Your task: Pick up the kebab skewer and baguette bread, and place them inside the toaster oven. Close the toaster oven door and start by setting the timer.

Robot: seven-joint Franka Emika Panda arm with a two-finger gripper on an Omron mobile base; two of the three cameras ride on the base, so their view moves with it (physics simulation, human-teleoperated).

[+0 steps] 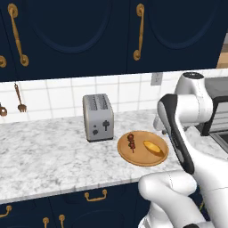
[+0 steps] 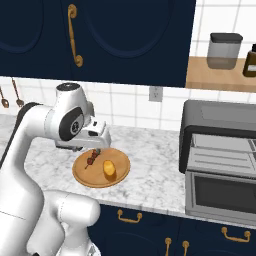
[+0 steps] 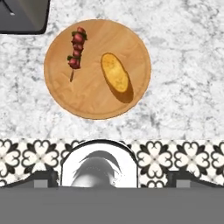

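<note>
The kebab skewer [image 3: 76, 48] and the golden baguette bread [image 3: 115, 72] lie side by side on a round wooden board [image 3: 92, 103] on the marble counter. Both also show on the board [image 1: 138, 159] [image 2: 89, 176]: skewer [image 1: 131, 141] [image 2: 92, 159], baguette [image 1: 153, 148] [image 2: 109, 169]. My gripper [image 3: 111, 179] hovers above the board's near side, open, holding nothing; its hand [image 2: 94, 135] hangs high up, toward the counter's front edge. To the right, the dark grey toaster oven [image 2: 220, 125] [image 1: 220, 102] stands with its door [image 2: 222, 192] folded down and the rack showing.
A silver two-slot toaster [image 1: 98, 116] [image 3: 22, 15] stands left of the board. Dark blue cabinets hang overhead. A wall outlet [image 2: 155, 93], a shelf with a canister [image 2: 225, 50] and a dark bottle [image 2: 250, 60] sit above the oven. Utensils [image 1: 19, 99] hang at left.
</note>
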